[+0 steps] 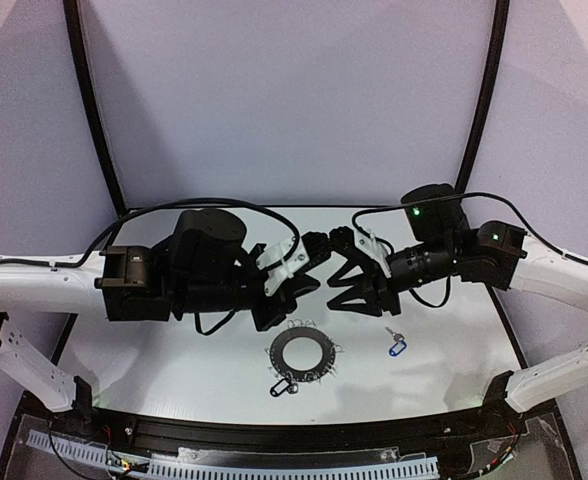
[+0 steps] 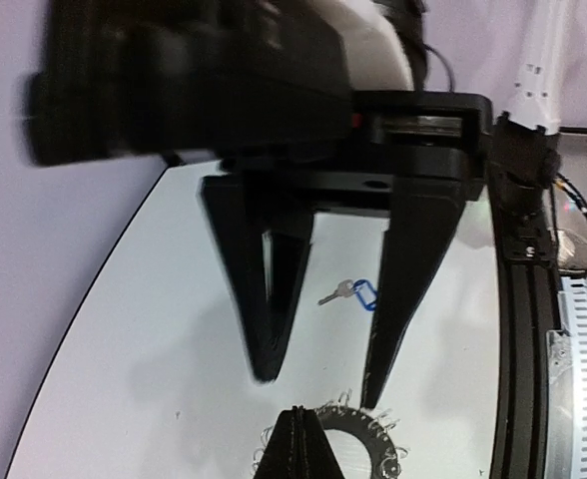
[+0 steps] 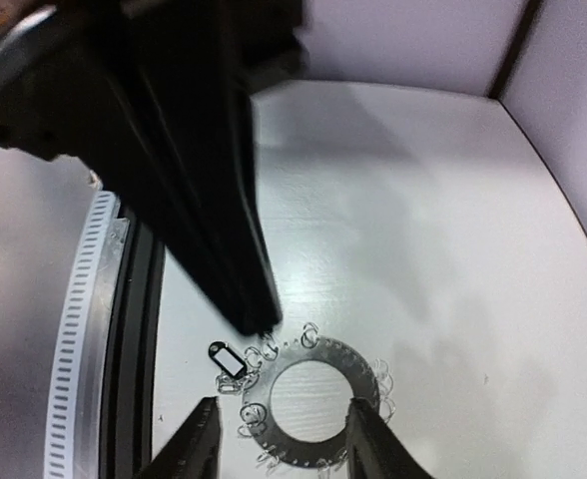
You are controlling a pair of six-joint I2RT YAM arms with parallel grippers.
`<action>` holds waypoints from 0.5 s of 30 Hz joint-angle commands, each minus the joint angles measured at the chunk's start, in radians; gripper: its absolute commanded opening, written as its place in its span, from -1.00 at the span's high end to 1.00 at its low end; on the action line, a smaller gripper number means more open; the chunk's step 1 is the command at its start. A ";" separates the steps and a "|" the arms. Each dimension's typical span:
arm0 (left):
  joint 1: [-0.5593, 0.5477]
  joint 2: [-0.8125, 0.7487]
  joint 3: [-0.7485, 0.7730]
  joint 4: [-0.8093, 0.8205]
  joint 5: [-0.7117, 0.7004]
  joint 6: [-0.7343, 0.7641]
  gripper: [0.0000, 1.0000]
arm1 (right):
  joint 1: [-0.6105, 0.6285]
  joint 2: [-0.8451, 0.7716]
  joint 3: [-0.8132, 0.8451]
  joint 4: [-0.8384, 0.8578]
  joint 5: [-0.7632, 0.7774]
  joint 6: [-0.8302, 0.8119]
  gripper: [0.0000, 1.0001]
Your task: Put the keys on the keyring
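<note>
Bright overhead light is glaring off the white tabletop [image 1: 174,370], while close black arm parts [image 2: 174,80] are blurring in wrist views.

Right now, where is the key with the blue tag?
In the top view, the blue-tagged key lies on the table, right of the keyring and apart from it.

Reaching inward from both sides with arms stretched low and wrists nearly meeting at centre. Showing the left gripper [image 2: 298,431] pinched closed, tip angled downward; showing the right gripper [image 3: 282,424] empty, with jaws parted.
</note>
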 commanded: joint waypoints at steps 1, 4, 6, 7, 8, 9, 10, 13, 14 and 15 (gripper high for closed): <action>0.014 -0.056 -0.083 0.072 -0.293 -0.155 0.72 | -0.002 -0.019 -0.078 0.091 0.173 0.117 -0.02; 0.051 -0.064 -0.120 0.046 -0.534 -0.308 -0.63 | -0.031 -0.068 -0.173 0.215 0.352 0.242 -0.71; 0.122 -0.087 -0.156 -0.014 -0.581 -0.526 -0.95 | -0.114 -0.091 -0.212 0.262 0.472 0.402 -0.97; 0.196 -0.109 -0.194 -0.028 -0.563 -0.570 -0.96 | -0.164 -0.101 -0.228 0.258 0.513 0.482 -0.97; 0.235 -0.124 -0.194 -0.036 -0.563 -0.614 -0.97 | -0.203 -0.105 -0.236 0.256 0.535 0.496 -0.97; 0.273 -0.140 -0.245 -0.034 -0.570 -0.684 -0.97 | -0.262 -0.109 -0.248 0.247 0.549 0.518 -0.97; 0.398 -0.183 -0.314 -0.004 -0.591 -0.718 -0.97 | -0.330 -0.123 -0.289 0.256 0.628 0.543 -0.97; 0.668 -0.337 -0.479 0.059 -0.542 -0.800 -0.97 | -0.518 -0.166 -0.413 0.399 0.682 0.531 -0.97; 0.723 -0.407 -0.518 0.085 -0.497 -0.795 -0.97 | -0.569 -0.176 -0.445 0.444 0.688 0.513 -0.97; 0.769 -0.438 -0.600 0.120 -0.495 -0.784 -0.98 | -0.593 -0.186 -0.506 0.507 0.696 0.478 -0.97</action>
